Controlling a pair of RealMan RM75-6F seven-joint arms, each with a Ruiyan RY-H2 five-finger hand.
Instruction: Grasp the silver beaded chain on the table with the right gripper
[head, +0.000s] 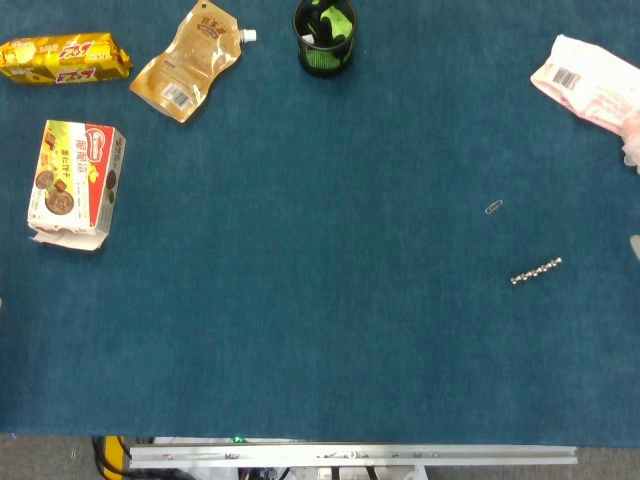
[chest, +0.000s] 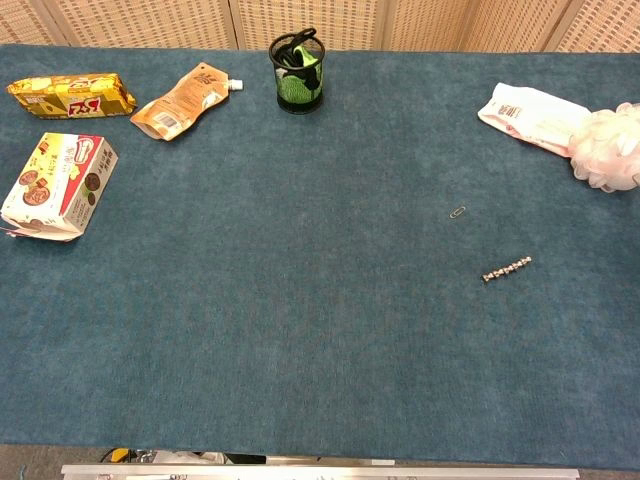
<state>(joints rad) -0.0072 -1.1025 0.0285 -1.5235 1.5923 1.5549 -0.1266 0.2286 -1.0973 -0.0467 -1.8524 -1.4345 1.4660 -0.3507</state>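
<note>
I haven't begun: of my right hand only a fingertip shows, so my fingers' state I cannot tell; my right hand must reach the silver beaded chain (head: 536, 271) at near right, just beyond it a paperclip (head: 493, 207)

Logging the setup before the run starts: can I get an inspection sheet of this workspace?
Surface: blue felt table.
Job's things: silver beaded chain lies loose at right, untouched.
Clutter: paperclip beyond the chain; black mesh cup; spouted pouch; yellow snack pack; biscuit box; pink packet; pink bath pouf.
Hands: right fingertip just seen at the right edge.
Cables: yellow cable under the near table edge.
Surroundings: woven panel screen behind.
</note>
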